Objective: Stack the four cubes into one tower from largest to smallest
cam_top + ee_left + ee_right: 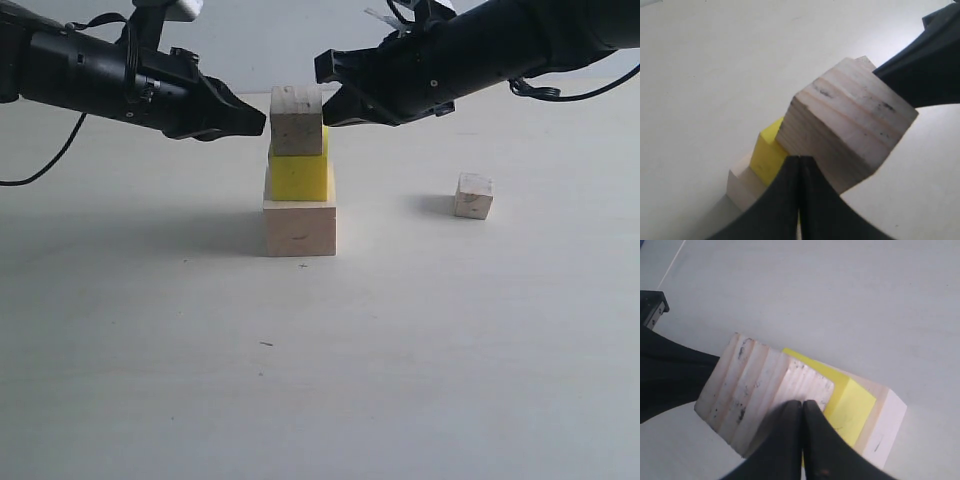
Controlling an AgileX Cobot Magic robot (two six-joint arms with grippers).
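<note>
Base cube: on table
Yellow cube: on base cube
Third cube: atop yellow cube, between both claw tips
Tiny cube: on table, well right of base cube
Left claw: fingers pressed together, tip just short of third cube
Right claw: same, but tip against opposite face

Third cube sits between left jaws and right jaws, touched only on the right side. Beneath it second cube, then largest cube on the tabletop. Smallest cube alone on tabletop, below right jaws and outward, well apart.
</note>
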